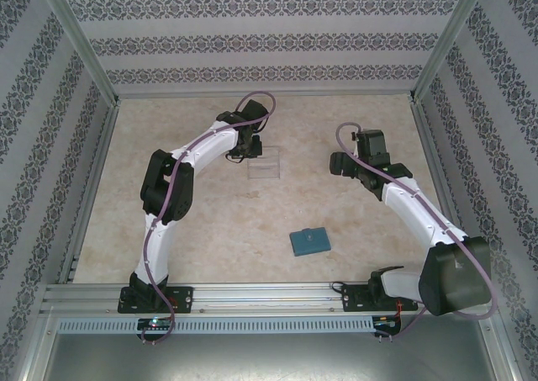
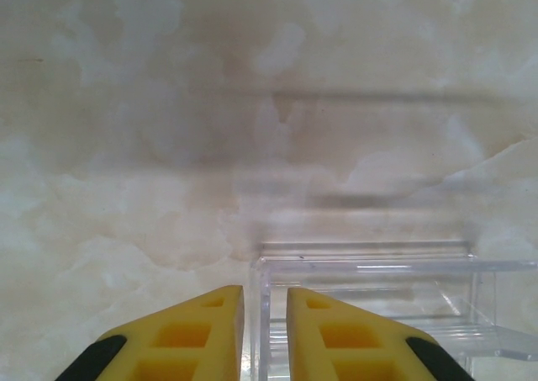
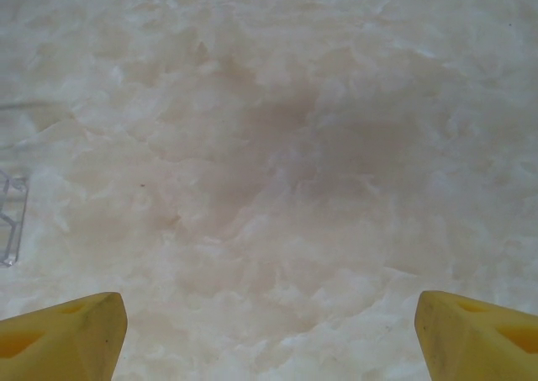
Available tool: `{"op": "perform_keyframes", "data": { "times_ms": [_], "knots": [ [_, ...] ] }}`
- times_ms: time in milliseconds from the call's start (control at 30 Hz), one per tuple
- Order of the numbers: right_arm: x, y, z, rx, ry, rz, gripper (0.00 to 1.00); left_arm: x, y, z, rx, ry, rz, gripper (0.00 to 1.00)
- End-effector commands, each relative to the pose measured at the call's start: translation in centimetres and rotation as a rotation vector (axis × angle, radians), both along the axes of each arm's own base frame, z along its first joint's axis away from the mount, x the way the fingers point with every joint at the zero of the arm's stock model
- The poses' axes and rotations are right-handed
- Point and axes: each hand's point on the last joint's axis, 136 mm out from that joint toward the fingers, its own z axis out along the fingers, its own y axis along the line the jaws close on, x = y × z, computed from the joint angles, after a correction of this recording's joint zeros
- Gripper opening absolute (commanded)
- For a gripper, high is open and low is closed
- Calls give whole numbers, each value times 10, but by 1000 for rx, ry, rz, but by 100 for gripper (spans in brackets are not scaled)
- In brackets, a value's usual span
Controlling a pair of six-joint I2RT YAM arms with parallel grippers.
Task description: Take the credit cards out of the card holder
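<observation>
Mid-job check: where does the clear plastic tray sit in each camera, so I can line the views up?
Top external: the clear plastic tray is mid-table toward the far side, just right of the left gripper.
Left wrist: the tray is at lower right, its left edge in line with the gap between the yellow fingers.
Right wrist: a sliver of the tray at the left edge.
Shared landmark: the beige marbled table under it.

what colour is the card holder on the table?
Plain teal blue-grey. The card holder shows best in the top external view.
</observation>
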Motion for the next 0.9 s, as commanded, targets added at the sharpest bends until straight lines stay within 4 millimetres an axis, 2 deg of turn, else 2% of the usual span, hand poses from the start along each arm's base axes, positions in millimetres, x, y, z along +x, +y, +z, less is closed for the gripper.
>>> {"op": "perform_keyframes", "data": {
  "times_ms": [0, 167, 333, 467, 567, 633, 867],
  "knots": [
    [-1, 12, 15, 54, -4, 25, 87, -5, 3, 18, 6, -21, 2, 25],
    [-19, 30, 5, 140, 119, 71, 86, -11, 0, 45, -22, -74, -42, 27],
    [-50, 60, -5, 238, 275, 167, 84, -28, -29, 71, -179, -106, -188, 29],
    [-81, 75, -17, 221, 410, 188, 81, -50, -56, 82, -296, -73, -304, 29],
    [-102, 82, -31, 248, 516, 110, 78, -73, -89, 84, -451, -3, -420, 29],
    [-115, 84, -40, 260, 565, 25, 79, -84, -100, 81, -506, 33, -454, 28],
    [-154, 86, -68, 415, 661, -503, 83, -86, -79, 64, -400, 37, -426, 28]
  ]
}}
